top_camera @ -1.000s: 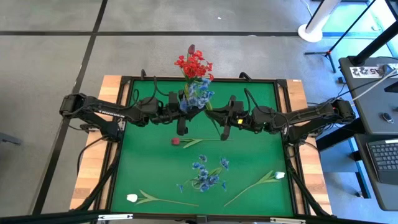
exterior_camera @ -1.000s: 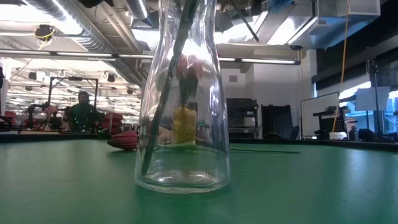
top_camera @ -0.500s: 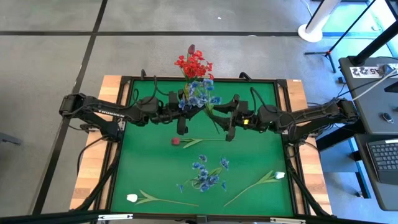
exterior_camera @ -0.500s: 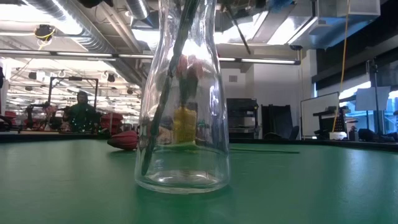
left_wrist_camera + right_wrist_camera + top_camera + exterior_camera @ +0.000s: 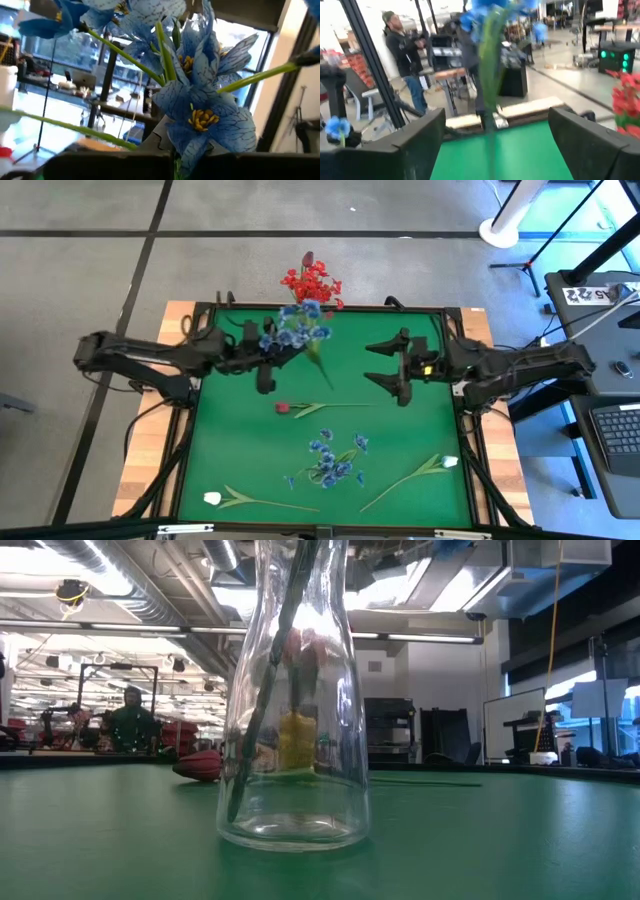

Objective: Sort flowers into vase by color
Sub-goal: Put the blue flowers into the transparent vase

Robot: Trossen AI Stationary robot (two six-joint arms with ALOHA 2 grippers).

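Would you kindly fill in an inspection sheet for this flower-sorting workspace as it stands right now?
Surface: green mat in a dark frame, on a wooden table.
Job's things: red spray at the far edge, apparently in a yellow vase; blue spray held aloft; dark red rosebud lying mid-mat; second blue spray standing nearer in the clear vase; two white tulips lying at the near corners.
Clutter: nothing seen.
Grippers: left gripper shut on the blue spray beside the red one; right gripper open, empty, apart from the flowers.
Cables: dark cables along the frame's sides.
Surroundings: person standing beyond the table; laptop on a side desk.
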